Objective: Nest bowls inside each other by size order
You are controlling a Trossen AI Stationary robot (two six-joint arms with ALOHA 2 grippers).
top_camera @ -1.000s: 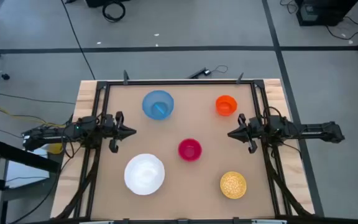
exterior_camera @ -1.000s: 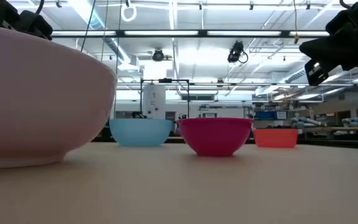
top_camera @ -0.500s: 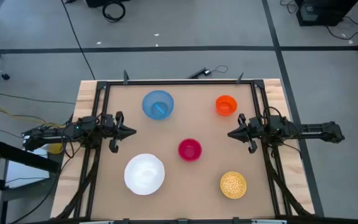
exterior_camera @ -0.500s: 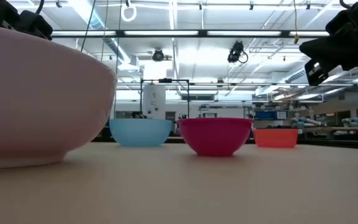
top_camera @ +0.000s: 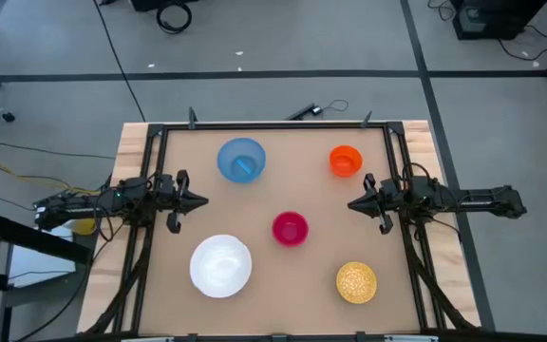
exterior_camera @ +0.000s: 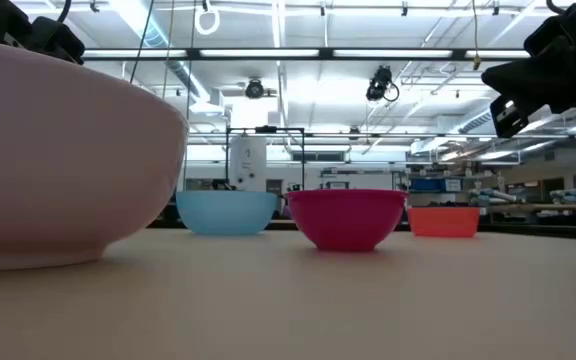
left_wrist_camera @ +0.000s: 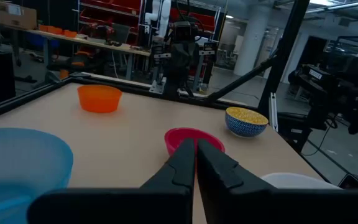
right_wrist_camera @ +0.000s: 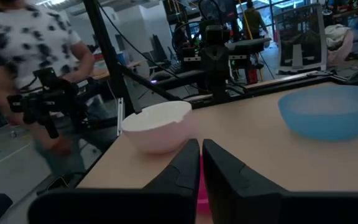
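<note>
Five bowls stand apart on the table, each on its base. The white bowl [top_camera: 221, 265] is near left, the light blue bowl [top_camera: 241, 159] far left of centre, the magenta-red bowl [top_camera: 290, 228] in the middle, the orange bowl [top_camera: 346, 161] far right, the speckled yellow bowl [top_camera: 356, 282] near right. My left gripper [top_camera: 203, 200] is shut and empty above the table's left side, pointing toward the middle. My right gripper [top_camera: 351, 204] is shut and empty above the right side, facing it.
A black frame [top_camera: 273, 125] runs along the table's far, left and right sides. A person in a patterned shirt [right_wrist_camera: 36, 43] stands beyond the table's left edge. Bare table lies between the bowls.
</note>
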